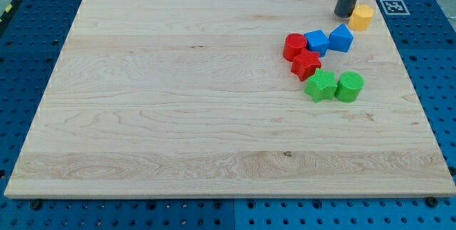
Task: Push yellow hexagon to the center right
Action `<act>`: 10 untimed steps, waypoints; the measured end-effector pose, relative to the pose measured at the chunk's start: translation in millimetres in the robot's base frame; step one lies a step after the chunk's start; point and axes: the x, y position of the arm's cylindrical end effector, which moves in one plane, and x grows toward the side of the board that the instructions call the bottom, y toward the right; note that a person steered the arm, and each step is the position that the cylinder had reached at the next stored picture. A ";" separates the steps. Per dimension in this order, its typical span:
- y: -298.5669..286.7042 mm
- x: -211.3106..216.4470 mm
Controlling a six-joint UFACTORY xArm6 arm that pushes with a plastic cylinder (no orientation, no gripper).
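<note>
The desk holds red, blue and green blocks clustered right of middle. The yellow hexagon sits top right, my tip seemingly touching its left side. No pincer exists here, only the rod. Contact looks made; next, shove the hexagon downward along the right edge.

robotics lab bench, blue pegboard base, wooden board, fiducial marker

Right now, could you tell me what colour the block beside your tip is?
Yellow hexagon, camera view.
</note>
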 end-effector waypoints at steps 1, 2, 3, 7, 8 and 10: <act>15.3 0.4; 35.0 2.1; 38.1 -6.8; 89.4 72.0; 87.8 86.6; 75.3 118.8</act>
